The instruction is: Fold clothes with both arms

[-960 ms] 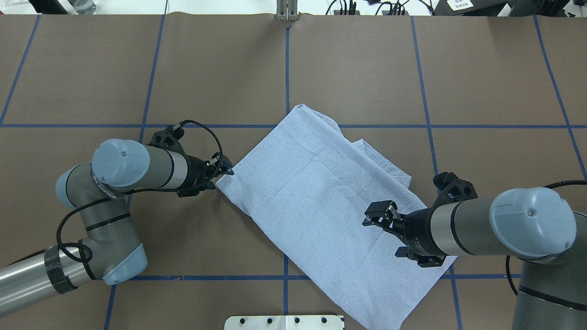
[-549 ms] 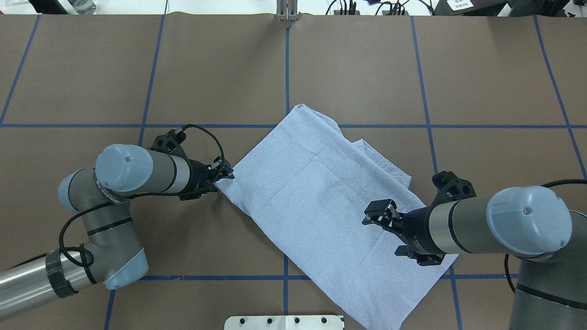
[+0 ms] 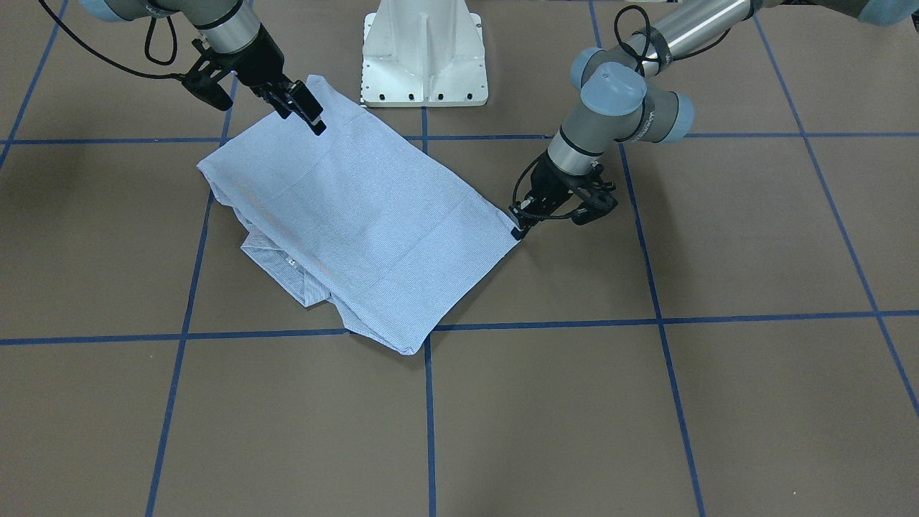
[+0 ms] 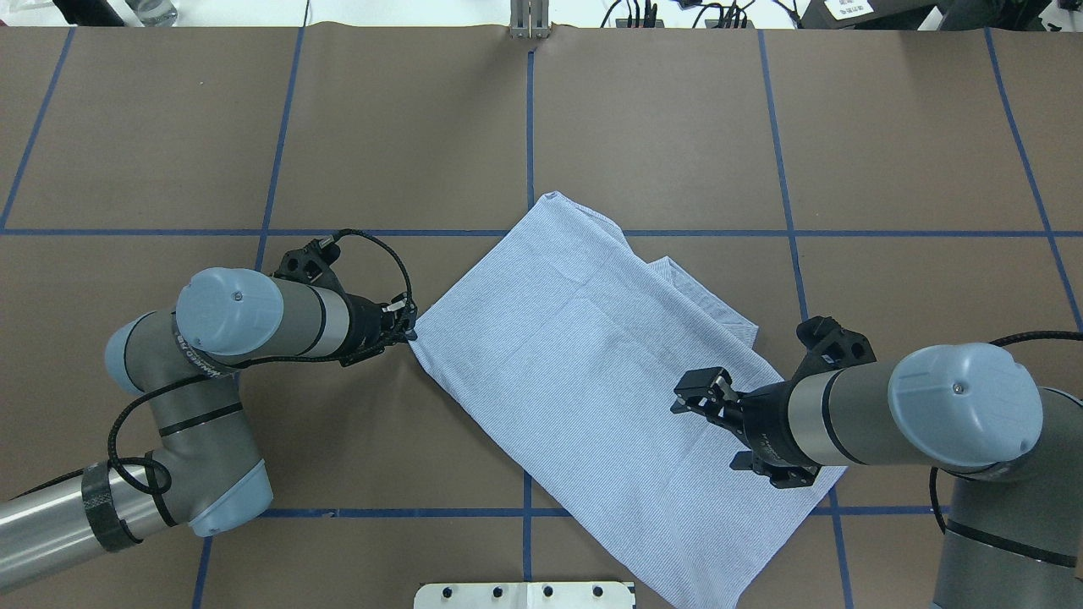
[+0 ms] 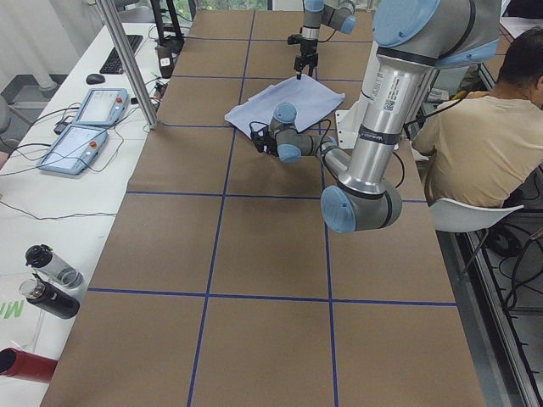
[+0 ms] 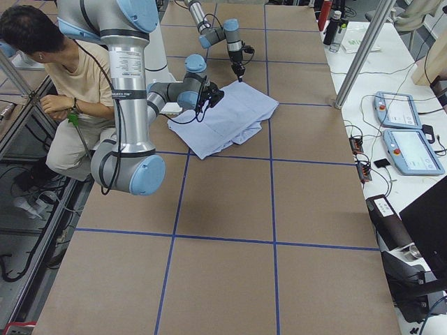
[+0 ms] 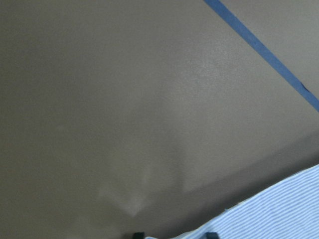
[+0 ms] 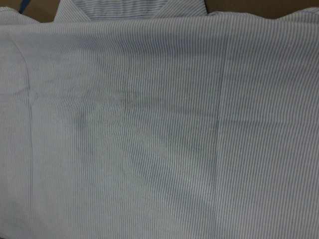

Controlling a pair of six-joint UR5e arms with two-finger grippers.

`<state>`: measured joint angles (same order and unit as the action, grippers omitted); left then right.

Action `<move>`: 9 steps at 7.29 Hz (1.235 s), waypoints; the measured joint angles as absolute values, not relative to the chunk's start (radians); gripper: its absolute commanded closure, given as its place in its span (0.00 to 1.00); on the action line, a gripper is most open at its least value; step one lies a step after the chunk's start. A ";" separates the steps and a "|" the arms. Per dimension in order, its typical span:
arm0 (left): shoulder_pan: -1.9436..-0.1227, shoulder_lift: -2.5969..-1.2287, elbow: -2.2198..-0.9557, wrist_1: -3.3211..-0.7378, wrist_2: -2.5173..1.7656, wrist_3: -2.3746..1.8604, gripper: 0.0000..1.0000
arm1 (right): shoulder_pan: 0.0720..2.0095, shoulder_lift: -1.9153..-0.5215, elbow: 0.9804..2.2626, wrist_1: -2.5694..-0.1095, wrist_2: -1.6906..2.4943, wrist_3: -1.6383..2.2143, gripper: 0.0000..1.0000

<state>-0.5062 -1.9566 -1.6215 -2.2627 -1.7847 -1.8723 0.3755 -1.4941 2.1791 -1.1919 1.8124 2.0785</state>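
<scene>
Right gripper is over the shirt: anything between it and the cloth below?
Nothing visible does. The right gripper hangs open above the shirt, and its wrist view shows only bare striped cloth. The left gripper is at a corner on the shirt's other side, out of the way.

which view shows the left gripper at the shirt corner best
Exterior front-facing: the left gripper sits at the shirt corner, unobstructed. Overhead shows it dark against its own wrist; the left wrist view catches only the fingers' ends; side views make it tiny.
</scene>
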 measured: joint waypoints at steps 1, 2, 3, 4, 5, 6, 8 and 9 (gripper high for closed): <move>-0.516 -1.961 -1.624 -2.231 -1.785 -1.856 1.00 | 0.377 -1.494 2.178 -1.192 1.809 2.079 0.00; -0.548 -1.975 -1.623 -2.203 -1.788 -1.805 1.00 | 0.379 -1.495 2.178 -1.192 1.807 2.079 0.00; -0.606 -1.996 -1.612 -2.191 -1.791 -1.725 1.00 | 0.382 -1.495 2.178 -1.192 1.805 2.079 0.00; -0.670 -2.031 -1.578 -2.188 -1.793 -1.650 1.00 | 0.387 -1.495 2.178 -1.192 1.803 2.080 0.00; -0.724 -2.094 -1.511 -2.191 -1.794 -1.595 1.00 | 0.396 -1.496 2.178 -1.192 1.802 2.080 0.00; -0.767 -2.186 -1.402 -2.208 -1.795 -1.545 1.00 | 0.407 -1.496 2.178 -1.192 1.801 2.080 0.00; -0.813 -2.351 -1.140 -2.333 -1.794 -1.472 0.47 | 0.425 -1.495 2.173 -1.192 1.796 2.080 0.00; -0.821 -2.401 -1.051 -2.388 -1.793 -1.457 0.38 | 0.427 -1.494 2.166 -1.192 1.783 2.082 0.00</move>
